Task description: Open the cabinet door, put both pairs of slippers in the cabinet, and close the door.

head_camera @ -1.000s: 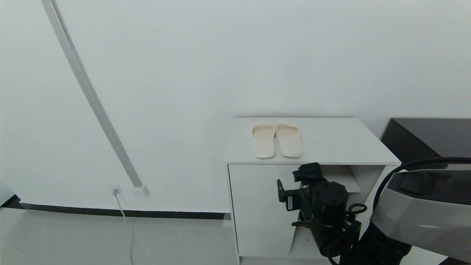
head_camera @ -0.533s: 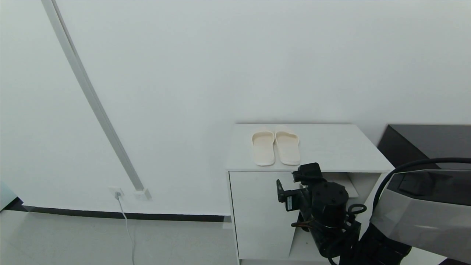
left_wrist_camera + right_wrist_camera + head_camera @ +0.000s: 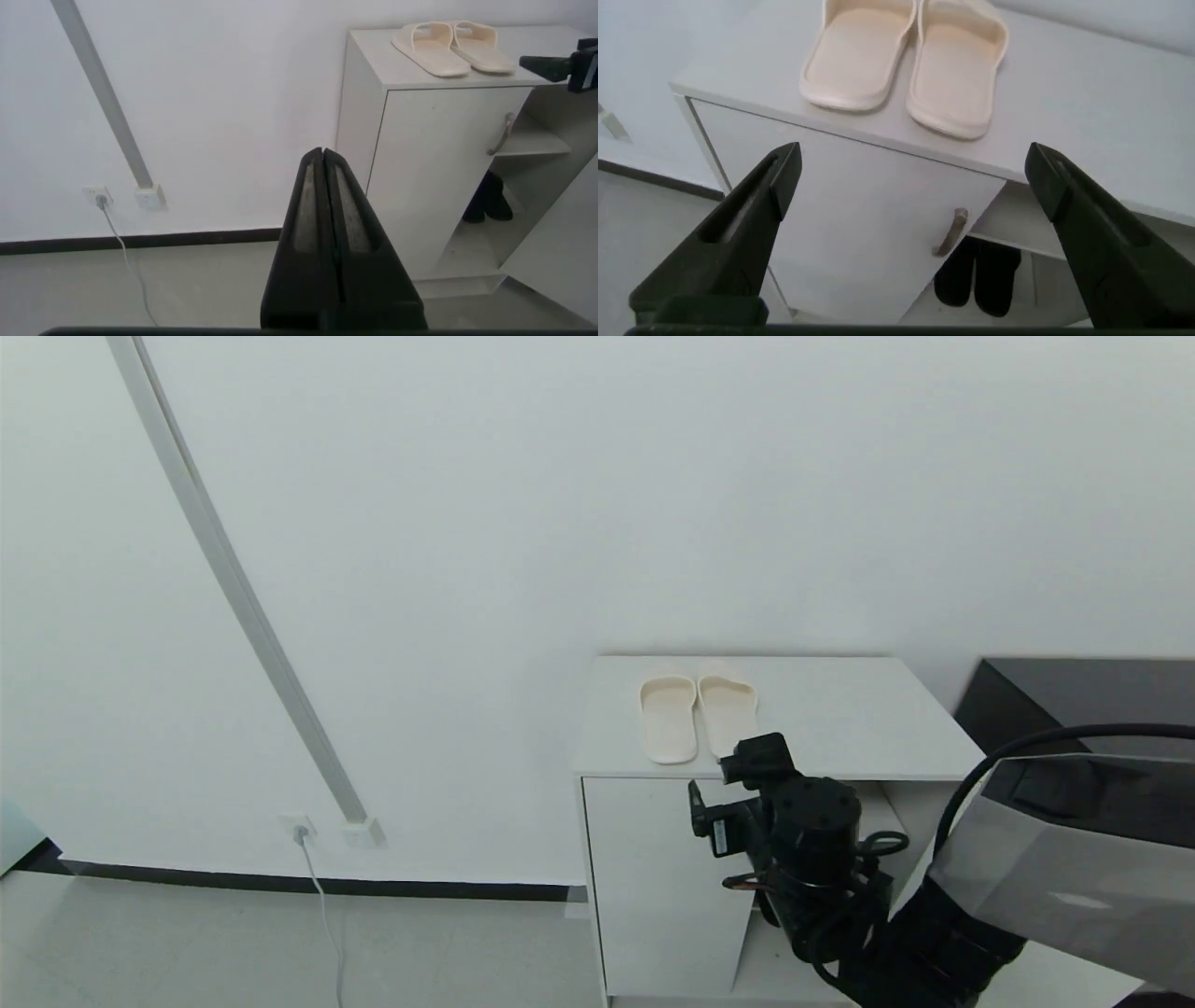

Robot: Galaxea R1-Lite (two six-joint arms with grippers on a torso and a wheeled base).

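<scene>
Right gripper (image 3: 912, 159) risen, nearer cream slippers (image 3: 698, 717); head camera shifted.

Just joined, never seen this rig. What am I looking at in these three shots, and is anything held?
A two-armed robot on wheels. The wide shot is from a camera on its head; the other two are from its wrists, each looking along that arm's pincer. The left pincer is shut on nothing, away from the white cabinet. The right pincer is open, in front of the cabinet's top edge. A pair of cream slippers lies on top. The left door is closed; the right side is open, with a dark pair under a shelf. Nothing is held.
</scene>
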